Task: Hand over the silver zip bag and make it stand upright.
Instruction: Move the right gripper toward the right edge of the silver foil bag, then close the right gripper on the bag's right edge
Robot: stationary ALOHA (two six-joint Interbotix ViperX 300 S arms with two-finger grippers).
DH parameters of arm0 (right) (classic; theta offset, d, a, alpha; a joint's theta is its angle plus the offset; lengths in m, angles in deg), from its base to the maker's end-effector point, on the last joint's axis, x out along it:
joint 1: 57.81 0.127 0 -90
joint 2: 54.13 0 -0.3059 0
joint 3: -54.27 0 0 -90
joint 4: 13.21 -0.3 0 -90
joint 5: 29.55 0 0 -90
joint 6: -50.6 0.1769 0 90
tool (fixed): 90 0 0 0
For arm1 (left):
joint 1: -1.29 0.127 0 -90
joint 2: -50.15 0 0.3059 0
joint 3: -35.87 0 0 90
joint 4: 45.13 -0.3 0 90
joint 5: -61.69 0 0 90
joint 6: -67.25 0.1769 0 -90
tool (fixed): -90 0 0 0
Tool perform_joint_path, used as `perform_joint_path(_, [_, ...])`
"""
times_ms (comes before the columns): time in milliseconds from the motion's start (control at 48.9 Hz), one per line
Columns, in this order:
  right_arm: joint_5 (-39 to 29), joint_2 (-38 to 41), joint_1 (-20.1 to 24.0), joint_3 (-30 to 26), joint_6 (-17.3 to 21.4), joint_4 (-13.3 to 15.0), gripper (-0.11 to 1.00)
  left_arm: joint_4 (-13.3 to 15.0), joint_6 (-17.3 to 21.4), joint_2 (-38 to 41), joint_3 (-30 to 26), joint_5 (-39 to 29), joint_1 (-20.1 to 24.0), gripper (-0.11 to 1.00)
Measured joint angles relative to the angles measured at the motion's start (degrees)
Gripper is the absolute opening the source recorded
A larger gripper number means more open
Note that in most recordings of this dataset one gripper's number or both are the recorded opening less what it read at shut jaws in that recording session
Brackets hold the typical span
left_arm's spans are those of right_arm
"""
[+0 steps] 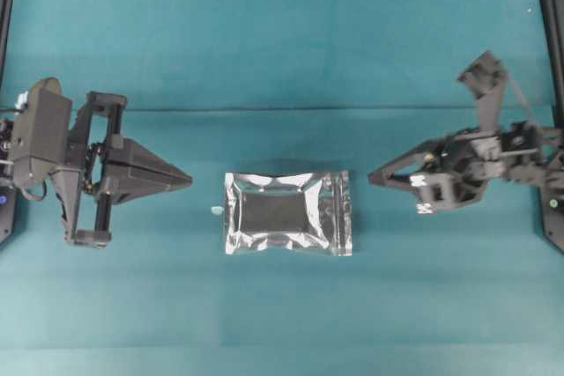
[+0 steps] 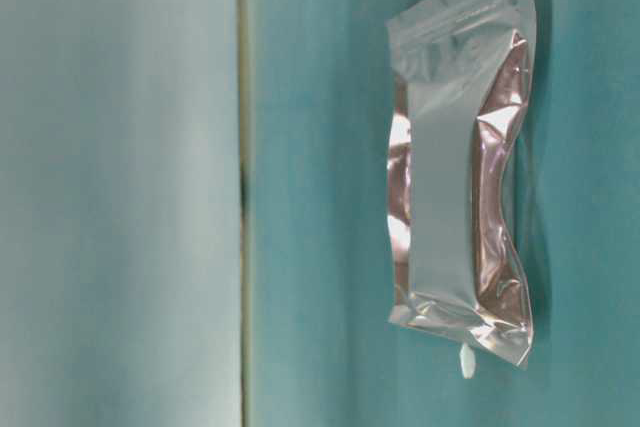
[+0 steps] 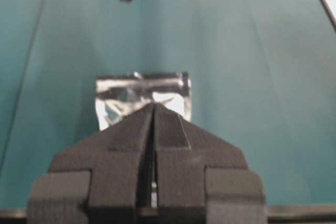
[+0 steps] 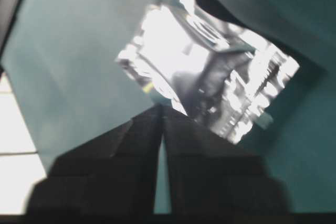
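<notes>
Mid-table on the teal cloth (image 1: 282, 59), the silver zip bag (image 1: 287, 213) lies flat, not upright. Its long axis runs left-right in the overhead view, between the two grippers; the clearer band at its right short edge looks like the zip strip, so that end points toward the right arm. A tiny pale scrap (image 1: 217, 210) sits just off the bag's left edge.

Left gripper (image 1: 187, 180) is level, tip aimed at the bag, well short of it; fingers pressed together, holding nothing. Right gripper (image 1: 374, 176) also points at the bag, rolled over at the wrist, near the right edge but apart from it. Its fingers are slightly apart in the wrist view and grip nothing.

Right wrist view is blurred and glare-washed; bag detail is unreadable there. Left wrist view has the gripper covering the bag's near part.
</notes>
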Motion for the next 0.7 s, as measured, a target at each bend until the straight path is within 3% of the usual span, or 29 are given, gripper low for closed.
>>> perform_joint_path(143, [0.0, 4.22, 0.7, -0.26, 3.43, 0.0, 0.8, 0.0, 0.18, 0.0, 0.0, 0.0, 0.09, -0.08])
perform_joint_path(245, [0.0, 6.68, 1.32, -0.88, 3.6, 0.0, 0.98, 0.0, 0.0, 0.18, 0.0, -0.09, 0.0, -0.08])
perform_joint_path(695, [7.56, 17.75, 2.37, -2.37, 3.87, -0.26, 0.98, 0.0, -0.18, 0.35, -0.09, -0.88, 0.0, -0.08])
